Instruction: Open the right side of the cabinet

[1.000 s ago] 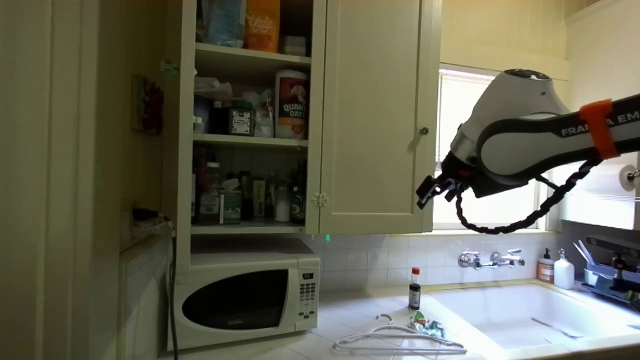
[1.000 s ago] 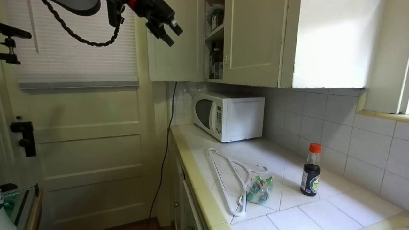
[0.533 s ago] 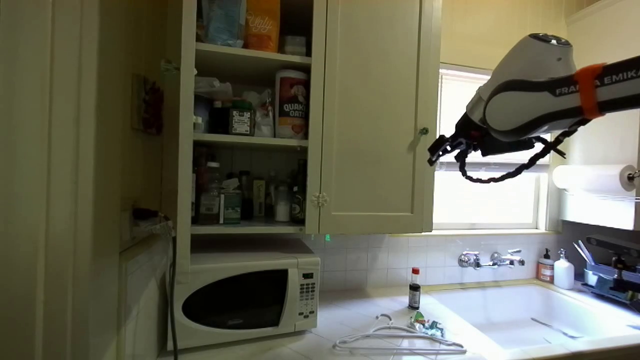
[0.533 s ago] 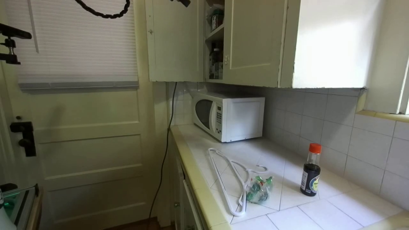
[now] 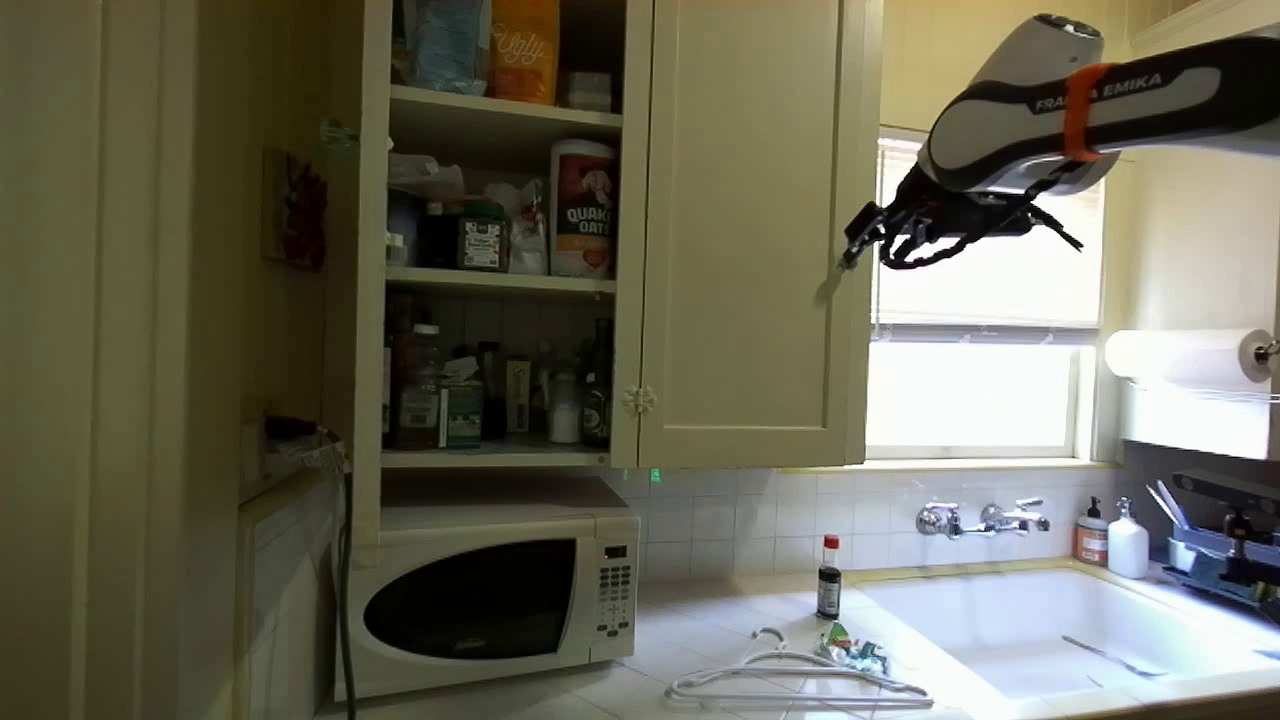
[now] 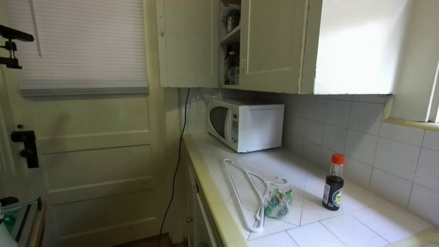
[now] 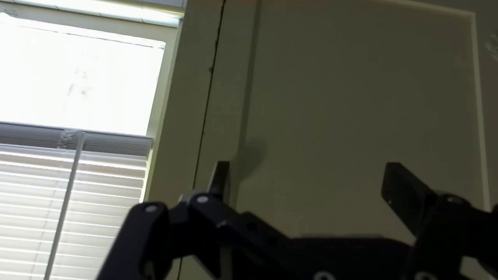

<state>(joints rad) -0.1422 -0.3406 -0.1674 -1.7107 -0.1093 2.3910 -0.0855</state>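
At the left, a tall cream-white wall cabinet [image 5: 630, 320] is seen; on the white shelves [image 5: 500, 280] of its left half, a red cylindrical oats canister [image 5: 583, 205] is stored. Below, a white microwave with a black oval front [image 5: 470, 600] is placed at the left end of the white-tiled counter [image 5: 690, 625]. Next to the shelves, the right side of the cabinet [image 5: 740, 220], a tall, narrow cream-white door with a recessed panel, is found above the back edge of the counter, and it is closed. Near the yellow front edge [image 6: 215, 197], a white hanger [image 6: 262, 212] and a crumpled clear-and-green plastic bag [image 6: 278, 203] are laid side by side; farther from it, a small red-capped bottle of dark liquid [image 6: 333, 187] is stood upright. At the right border of the door, the black two-finger gripper [image 7: 307, 179] is held by the white and black robot arm [image 5: 1010, 130]. In the wrist view its fingers [image 7: 404, 194] are spread wide, so it is released, and the door panel is seen between them. In an exterior view its tips are seen just above the small knob [image 5: 845, 266]; whether this is touched cannot be told. Farther right, a bright window [image 5: 970, 410] is seen above a white sink [image 5: 980, 610].
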